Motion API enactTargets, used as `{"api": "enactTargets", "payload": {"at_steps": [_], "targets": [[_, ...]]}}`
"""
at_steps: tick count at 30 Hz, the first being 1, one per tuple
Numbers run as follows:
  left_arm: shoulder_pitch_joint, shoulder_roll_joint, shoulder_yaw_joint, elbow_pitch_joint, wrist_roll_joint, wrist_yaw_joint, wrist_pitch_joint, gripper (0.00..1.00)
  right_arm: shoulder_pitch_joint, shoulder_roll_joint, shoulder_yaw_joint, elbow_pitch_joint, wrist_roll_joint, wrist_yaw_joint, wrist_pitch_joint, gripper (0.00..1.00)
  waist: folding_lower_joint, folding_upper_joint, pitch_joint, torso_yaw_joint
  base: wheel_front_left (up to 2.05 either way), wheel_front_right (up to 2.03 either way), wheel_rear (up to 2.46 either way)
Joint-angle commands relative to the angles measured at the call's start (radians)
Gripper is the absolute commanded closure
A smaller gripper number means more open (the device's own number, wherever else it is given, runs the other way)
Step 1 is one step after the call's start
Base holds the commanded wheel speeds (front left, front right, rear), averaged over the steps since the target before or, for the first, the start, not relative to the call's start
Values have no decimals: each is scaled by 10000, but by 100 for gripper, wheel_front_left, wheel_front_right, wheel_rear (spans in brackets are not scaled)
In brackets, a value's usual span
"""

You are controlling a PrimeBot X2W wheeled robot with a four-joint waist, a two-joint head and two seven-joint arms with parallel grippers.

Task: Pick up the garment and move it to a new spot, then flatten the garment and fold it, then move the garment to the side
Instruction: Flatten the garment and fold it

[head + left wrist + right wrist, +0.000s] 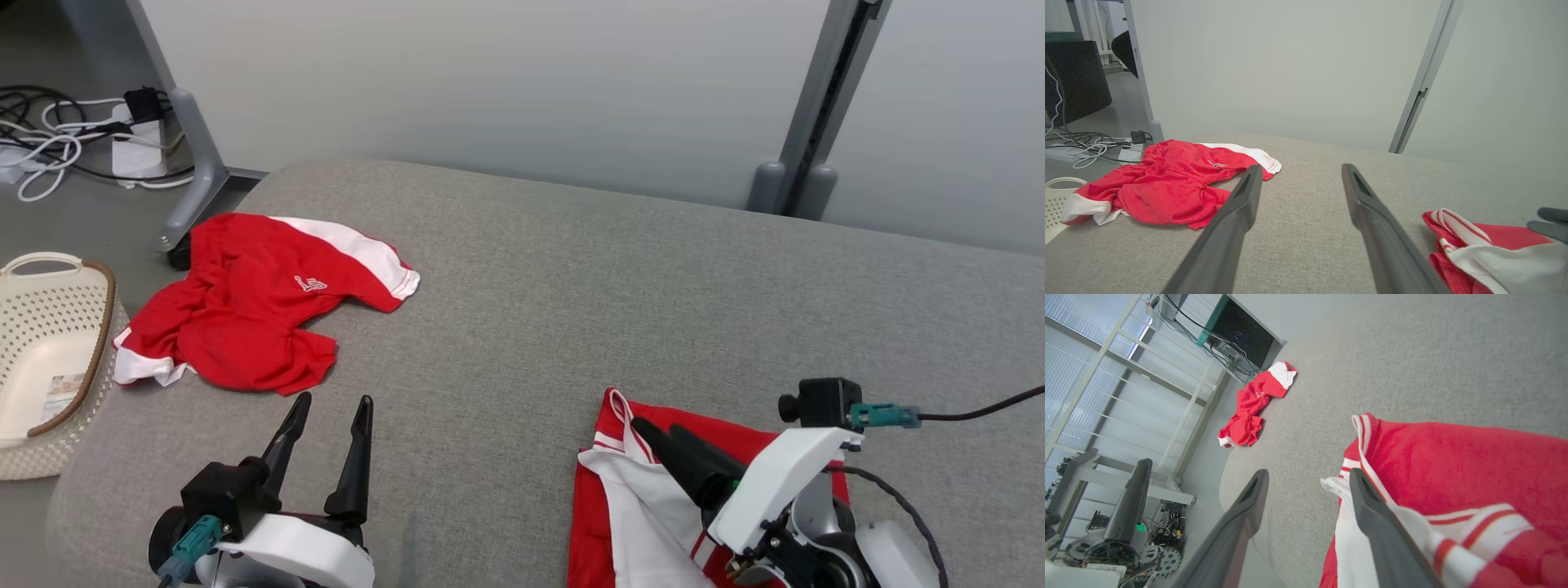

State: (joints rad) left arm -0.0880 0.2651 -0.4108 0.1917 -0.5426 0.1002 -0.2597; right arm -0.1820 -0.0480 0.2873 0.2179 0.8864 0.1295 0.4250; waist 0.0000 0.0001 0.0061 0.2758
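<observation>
R gripper point(1308, 473) jaws spread, nothing between them, one finger over the folded red-white garment point(620, 490) at near-right of grey cushion point(571, 286). L gripper point(335, 400) jaws spread wide, empty, near crumpled red shorts point(245, 310) at far left.

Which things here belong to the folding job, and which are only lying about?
For the job:
- folded red-and-white garment
- right gripper, open at its edge
- left gripper, open
- grey cushion underneath

Lying about:
- crumpled red shorts, probably a separate piece
- cream basket
- floor cables
</observation>
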Motion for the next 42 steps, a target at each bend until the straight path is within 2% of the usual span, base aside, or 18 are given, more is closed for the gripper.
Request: {"api": "enactTargets", "payload": {"at_steps": [1, 6, 13, 16, 18, 24, 25, 26, 27, 31, 37, 42], "targets": [[35, 39, 39, -2, -9, 56, -23, 0, -124, -56, -58, -391, 152, 25, -188, 0, 0, -1, -137, -219, 0, 0, 0], [140, 23, 37, -62, -14, 110, -28, 0, 86, -185, -671, -1603, 134, 23, -444, 0, 0, -1, -265, -556, 0, 0, 0], [209, 11, 95, -192, 22, 128, -45, 0, 732, -801, -2794, -3034, -749, 25, -465, 0, 0, -1, -359, -890, 0, 0, 0], [240, -18, 114, -232, 50, 130, -49, 0, 1096, -934, -3771, -3176, -1455, 25, -688, 0, 0, -1, -377, -930, 0, 0, 0], [262, -16, 152, -279, 71, 132, -51, 0, 1321, -793, -4170, -3114, -1687, 25, -761, 0, 0, -1, -374, -963, 0, 0, 0], [209, -44, 177, -403, 165, 121, -55, 0, 1617, -602, -4428, -2582, -2206, 23, -939, 0, 0, -1, -309, -952, 0, 0, 0], [179, -42, 175, -417, 170, 106, -56, 0, 1616, -615, -4353, -2429, -2344, 25, -992, 23, 0, -1, -293, -923, 0, 0, 0], [147, -44, 170, -427, 188, 88, -56, 0, 1604, -657, -4264, -2277, -2464, 25, -1048, 68, 0, -1, -272, -881, 0, 0, 0], [113, -49, 158, -414, 212, 57, -56, 0, 1628, -861, -3900, -1919, -2846, 25, -1146, 100, 0, -1, -234, -757, 0, 0, 0], [42, -86, 114, -329, 227, -15, -58, 0, 1754, -1159, -3056, -891, -3610, 23, -1409, 100, 0, -1, -187, -416, 0, 0, 0], [53, -58, 134, -256, 223, -21, -58, 0, 1666, -989, -1875, 429, -3301, 23, -1568, 100, 0, -1, -144, 55, 0, 0, 0], [-42, -61, 132, -227, 217, -63, -59, 0, 1332, -729, -793, 936, -2789, 23, -1846, 100, 0, -1, -83, 321, 0, 0, 0]]}}
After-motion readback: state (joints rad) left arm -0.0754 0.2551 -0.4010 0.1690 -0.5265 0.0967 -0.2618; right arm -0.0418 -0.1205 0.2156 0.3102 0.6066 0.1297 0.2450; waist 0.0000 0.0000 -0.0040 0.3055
